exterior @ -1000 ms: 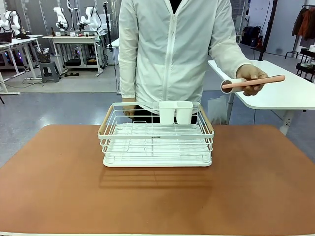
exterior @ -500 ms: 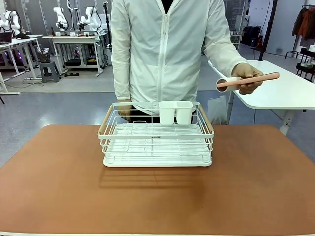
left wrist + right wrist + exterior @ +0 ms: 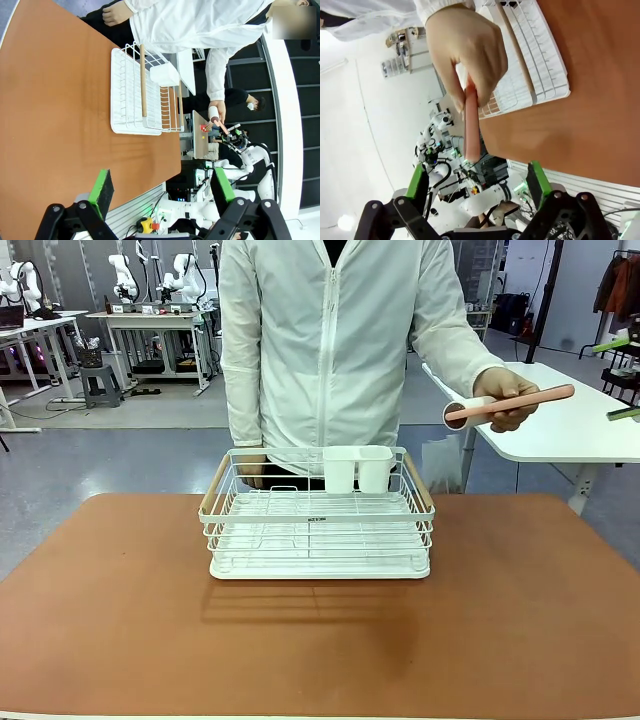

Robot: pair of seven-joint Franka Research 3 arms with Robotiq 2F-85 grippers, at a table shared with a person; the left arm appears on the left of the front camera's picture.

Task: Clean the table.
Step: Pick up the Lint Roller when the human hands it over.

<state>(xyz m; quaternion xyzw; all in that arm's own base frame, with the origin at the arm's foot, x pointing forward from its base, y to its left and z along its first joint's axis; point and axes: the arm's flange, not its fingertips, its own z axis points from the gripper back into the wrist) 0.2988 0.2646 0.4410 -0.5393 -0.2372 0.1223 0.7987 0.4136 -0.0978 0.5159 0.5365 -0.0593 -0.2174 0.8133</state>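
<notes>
The reddish-brown table (image 3: 120,620) carries a white wire dish rack (image 3: 317,515) at its middle. Beyond the table's far right, a person's hand (image 3: 505,390) holds out a lint roller with a pink handle (image 3: 510,403). My right gripper (image 3: 618,378) shows its green pads at the right edge, open, just past the handle's end. In the right wrist view the pink handle (image 3: 470,125) points down toward the gap of my open right gripper (image 3: 476,182), untouched by the pads. My left gripper (image 3: 162,187) is open with nothing in it, high over the table (image 3: 50,125).
The rack (image 3: 142,92) has two white cups (image 3: 357,468) at its back and wooden handles. The person stands close behind it, one hand (image 3: 255,468) at the rack's far left corner. A white table (image 3: 590,430) stands at the right.
My right gripper's green pads have come into the front view at the right edge. The person has shifted a little to the left; the roller stays held out.
</notes>
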